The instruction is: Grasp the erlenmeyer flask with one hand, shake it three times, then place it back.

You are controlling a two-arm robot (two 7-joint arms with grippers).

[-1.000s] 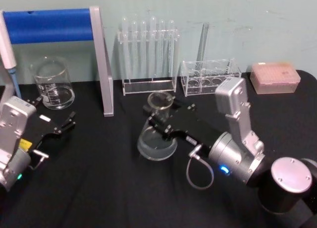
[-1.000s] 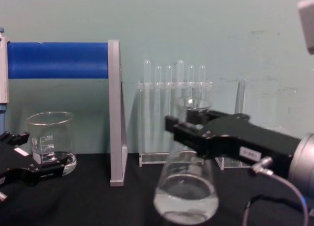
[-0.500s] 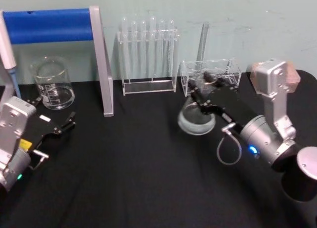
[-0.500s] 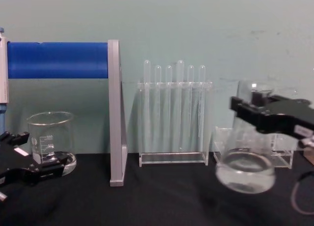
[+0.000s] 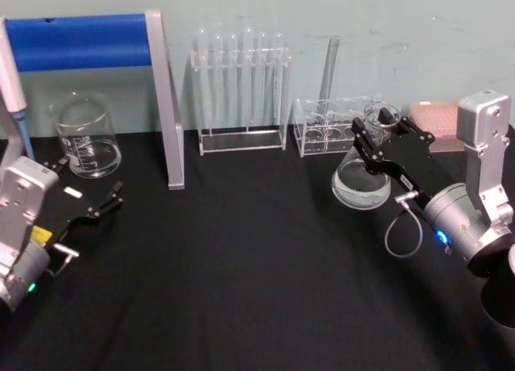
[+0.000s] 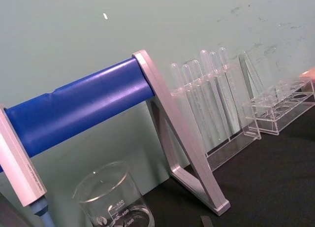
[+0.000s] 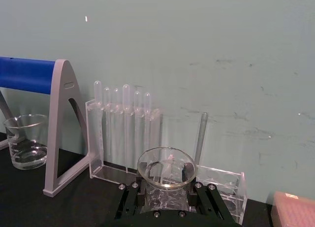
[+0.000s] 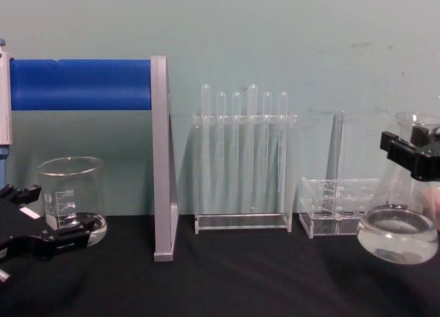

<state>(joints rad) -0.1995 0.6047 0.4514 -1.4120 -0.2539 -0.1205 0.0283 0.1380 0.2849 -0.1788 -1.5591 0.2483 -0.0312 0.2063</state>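
The erlenmeyer flask (image 5: 361, 183), clear glass with a little liquid in its wide base, hangs slightly tilted above the black table at the right, in front of the low clear rack. My right gripper (image 5: 375, 136), the hand, is shut on its neck just under the flared rim. The chest view shows the flask (image 8: 401, 229) off the table at the right edge, with the black right gripper (image 8: 413, 154) clamped around the neck. From the right wrist, the rim of the flask (image 7: 166, 173) sits between the two fingers (image 7: 131, 199). At the left, my left gripper (image 5: 90, 204) rests open and empty.
A glass beaker (image 5: 85, 138) stands at the back left beside a blue-barred grey stand (image 5: 165, 97). A test tube rack (image 5: 241, 89) and a low clear rack (image 5: 334, 126) line the back wall. A pink box (image 5: 441, 118) lies behind the right gripper.
The right gripper has swung the flask from the table's middle far to the right and a little back. The left arm has not moved.
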